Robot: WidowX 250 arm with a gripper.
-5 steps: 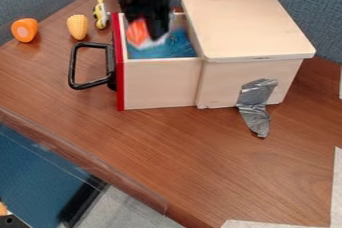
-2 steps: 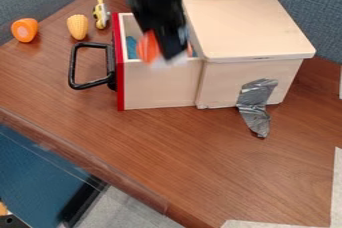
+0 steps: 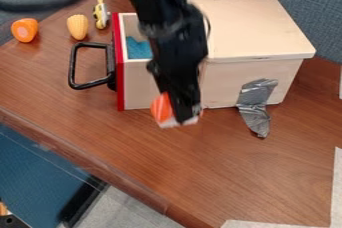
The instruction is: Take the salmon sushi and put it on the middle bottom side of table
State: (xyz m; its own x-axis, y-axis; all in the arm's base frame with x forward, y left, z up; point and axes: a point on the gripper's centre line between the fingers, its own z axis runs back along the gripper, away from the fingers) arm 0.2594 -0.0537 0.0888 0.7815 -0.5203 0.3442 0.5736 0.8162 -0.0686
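Now 1 salmon sushi [image 3: 161, 109] forward, beyond the open drawer [image 3: 139, 84].

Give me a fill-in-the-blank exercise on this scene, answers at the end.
1. The pincer holds the salmon sushi, whose top is coloured ____.
2. The drawer's upright front panel has a ____ edge.
3. The colour of the drawer handle is ____.
4. Stuck to the side of the wooden box is a strip of silver-grey ____.

Missing words, in order: orange; red; black; tape.
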